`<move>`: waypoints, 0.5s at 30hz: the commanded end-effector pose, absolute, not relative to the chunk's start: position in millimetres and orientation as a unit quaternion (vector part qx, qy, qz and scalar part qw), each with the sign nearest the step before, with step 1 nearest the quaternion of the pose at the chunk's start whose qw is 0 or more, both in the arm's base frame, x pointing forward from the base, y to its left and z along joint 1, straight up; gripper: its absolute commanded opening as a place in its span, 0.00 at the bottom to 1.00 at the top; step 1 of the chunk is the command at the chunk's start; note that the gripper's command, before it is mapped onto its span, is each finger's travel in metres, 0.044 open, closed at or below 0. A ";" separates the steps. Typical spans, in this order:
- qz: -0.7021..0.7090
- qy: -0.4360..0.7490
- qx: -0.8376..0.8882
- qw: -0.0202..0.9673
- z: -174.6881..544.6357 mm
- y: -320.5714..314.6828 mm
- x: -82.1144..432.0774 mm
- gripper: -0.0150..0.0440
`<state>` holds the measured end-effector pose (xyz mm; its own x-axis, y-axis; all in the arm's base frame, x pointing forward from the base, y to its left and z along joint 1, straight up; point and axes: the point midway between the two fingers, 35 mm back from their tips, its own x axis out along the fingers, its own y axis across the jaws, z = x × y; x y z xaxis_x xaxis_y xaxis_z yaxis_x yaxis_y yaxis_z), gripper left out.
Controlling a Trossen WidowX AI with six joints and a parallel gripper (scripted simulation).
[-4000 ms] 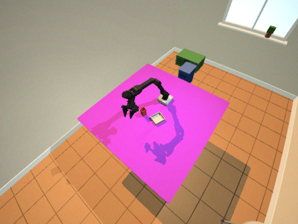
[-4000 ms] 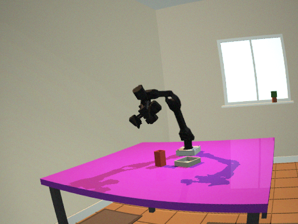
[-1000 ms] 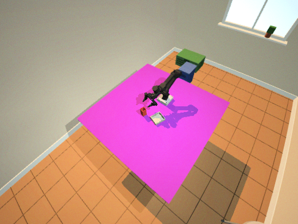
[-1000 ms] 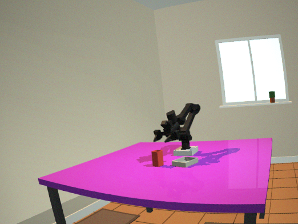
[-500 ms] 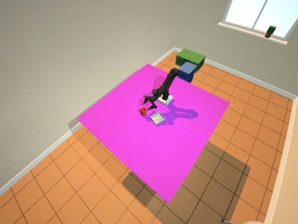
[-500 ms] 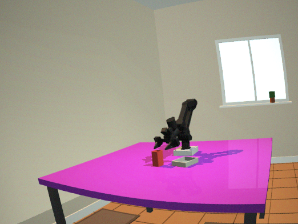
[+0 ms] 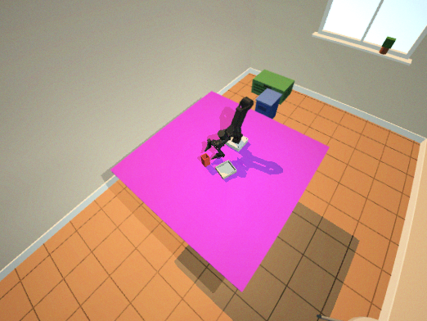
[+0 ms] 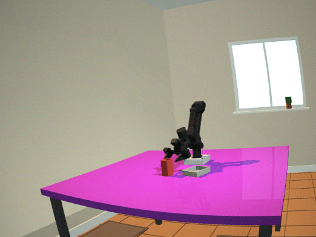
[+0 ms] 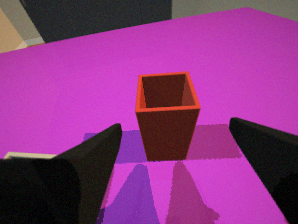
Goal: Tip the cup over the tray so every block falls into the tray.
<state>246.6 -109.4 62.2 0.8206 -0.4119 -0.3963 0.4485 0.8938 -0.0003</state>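
Firstly, from the top, see a red square-sided cup point(image 7: 205, 160) point(image 8: 167, 168) point(image 9: 169, 134) upright on a magenta surface point(image 7: 229, 213) point(image 8: 181, 193) point(image 9: 75, 85), near a shallow pale-grey tray point(image 7: 226, 170) point(image 8: 193, 173) point(image 9: 30, 155). From the exterior, find the black pincer point(image 7: 209, 154) point(image 8: 171, 159) point(image 9: 174, 125) near the cup. At the wrist, see it wide open, gripping nothing.

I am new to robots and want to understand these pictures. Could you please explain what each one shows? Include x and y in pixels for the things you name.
The machine is one black arm point(image 7: 240, 119) point(image 8: 195, 124) on a pink table point(image 7: 229, 229) point(image 8: 169, 196). The first picture looks down from above, the second from the side, the third from the arm's wrist. On the table stand an upright red cup point(image 7: 205, 160) point(image 8: 167, 167) point(image 9: 168, 132) and, beside it, a shallow tray point(image 7: 217, 171) point(image 8: 190, 173). The end effector point(image 7: 215, 152) point(image 8: 173, 157) point(image 9: 174, 125) is open and holds nothing. The blocks cannot be seen inside the cup.
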 end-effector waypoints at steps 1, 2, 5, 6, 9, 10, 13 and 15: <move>-0.225 0.196 0.047 0.953 57.9 -111.7 251.2 1.00; -0.225 0.196 0.046 0.953 57.4 -112.4 252.5 1.00; -0.225 0.194 0.046 0.954 55.5 -114.3 256.1 1.00; -0.225 0.193 0.046 0.954 54.8 -114.9 257.2 1.00; -0.225 0.192 0.046 0.954 52.4 -116.9 260.9 1.00; -0.225 0.192 0.046 0.954 51.6 -117.6 262.1 1.00; -0.225 0.192 0.045 0.954 49.2 -119.4 265.6 1.00; -0.225 0.192 0.045 0.954 47.6 -120.6 267.9 1.00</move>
